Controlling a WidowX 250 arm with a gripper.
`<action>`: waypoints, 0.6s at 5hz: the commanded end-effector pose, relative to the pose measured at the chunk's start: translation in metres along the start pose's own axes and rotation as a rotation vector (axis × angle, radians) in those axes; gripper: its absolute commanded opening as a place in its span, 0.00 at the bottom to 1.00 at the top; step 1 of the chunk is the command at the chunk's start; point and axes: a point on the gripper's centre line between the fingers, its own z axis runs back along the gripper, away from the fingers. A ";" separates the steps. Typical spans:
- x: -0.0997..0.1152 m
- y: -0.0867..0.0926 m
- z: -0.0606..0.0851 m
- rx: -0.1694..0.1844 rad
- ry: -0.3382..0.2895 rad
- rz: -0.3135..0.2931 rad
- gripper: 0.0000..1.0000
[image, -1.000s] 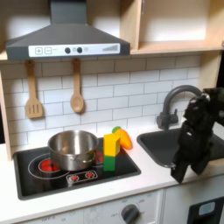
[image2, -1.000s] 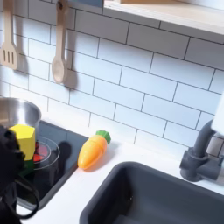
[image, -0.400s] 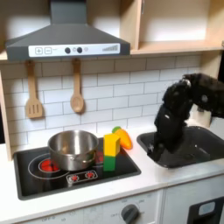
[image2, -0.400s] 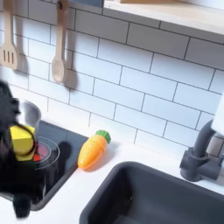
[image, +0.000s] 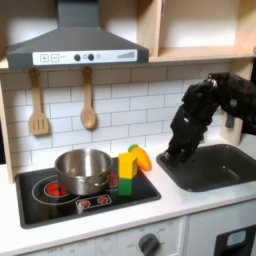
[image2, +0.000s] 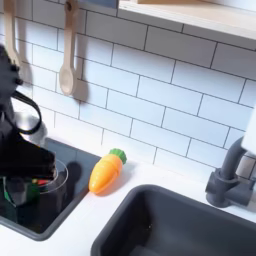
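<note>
We see a toy kitchen. At the first exterior view's left, two wooden utensils (image: 38, 104) hang on the white tiled wall under a grey range hood (image: 72, 45); the marks on its control strip are too small to read, and we can read no brand or label anywhere. Below, a black stove top (image: 40, 204) set in the white surface (image: 180, 200) carries a silver pot (image: 82, 171). Just to the pot's right stand a yellow and green block (image: 128, 171) and an orange toy carrot (image: 141, 156), the carrot close behind the block. In the second exterior view the carrot (image2: 106, 171) lies on the surface between the stove and the sink. Right of these in the first exterior view, the black arm bends down, its gripper (image: 172, 157) hanging over the dark sink's (image: 215, 170) left edge, near the carrot without touching it. We cannot tell whether its jaws are spread or pressed together. A grey faucet (image2: 232, 175) stands at the second exterior view's right.
</note>
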 end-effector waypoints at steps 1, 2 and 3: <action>0.007 0.004 -0.003 -0.006 -0.098 -0.036 0.00; 0.012 0.006 0.002 -0.008 -0.178 -0.034 0.00; 0.015 0.014 0.000 -0.023 -0.288 -0.005 0.00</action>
